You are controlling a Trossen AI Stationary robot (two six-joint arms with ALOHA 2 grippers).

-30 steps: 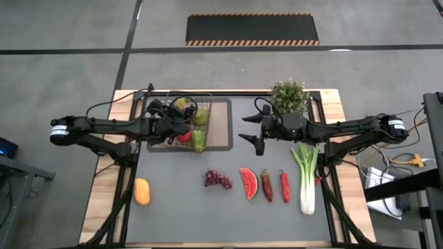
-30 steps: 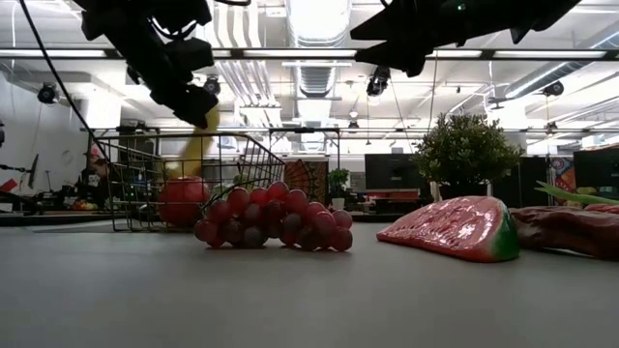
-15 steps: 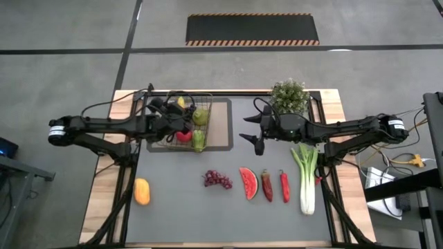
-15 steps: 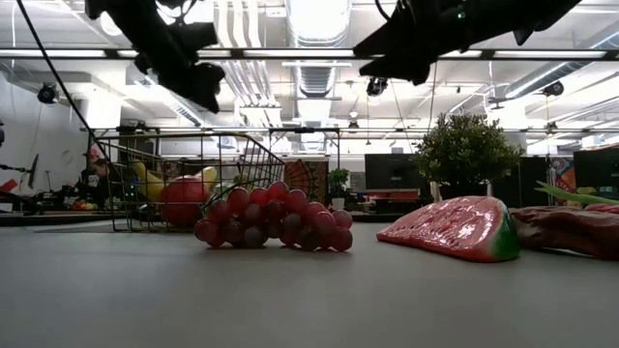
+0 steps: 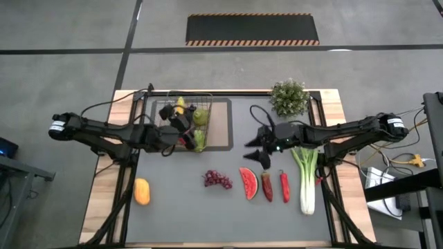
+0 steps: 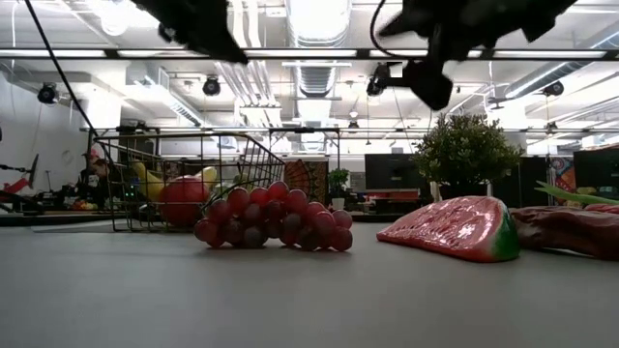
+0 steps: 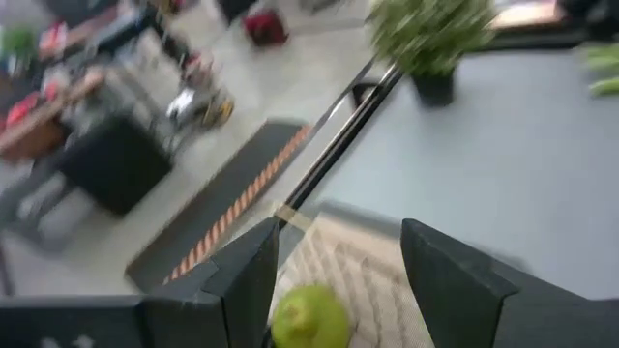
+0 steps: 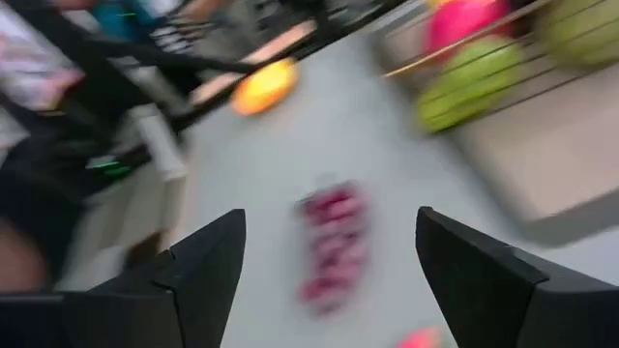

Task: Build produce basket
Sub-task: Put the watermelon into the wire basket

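Observation:
The dark wire basket (image 5: 184, 119) stands on the tan mat (image 5: 220, 131) at the far left. It holds a yellow banana (image 5: 180, 105), a red apple (image 6: 180, 201) and green pears (image 5: 200, 116). My left gripper (image 5: 185, 131) is open and empty above the basket's near side, with a pear (image 7: 309, 321) below its fingers. My right gripper (image 5: 255, 151) is open and empty above the table, just beyond the watermelon slice (image 5: 248, 182). The purple grapes (image 5: 217, 180), two red chilies (image 5: 267, 185), the leek (image 5: 305, 176) and the orange fruit (image 5: 142, 191) lie on the grey table.
A bushy potted plant (image 5: 289, 97) stands at the far edge right of centre. The grapes also show ahead of my right gripper in the right wrist view (image 8: 329, 242). Bare grey table surface (image 5: 180, 214) lies along the near edge.
My left gripper has let go of the banana, which now lies in the basket. It has then risen and drawn toward the table's near edge. My right gripper has moved toward the near edge, closer to the grapes and the watermelon slice.

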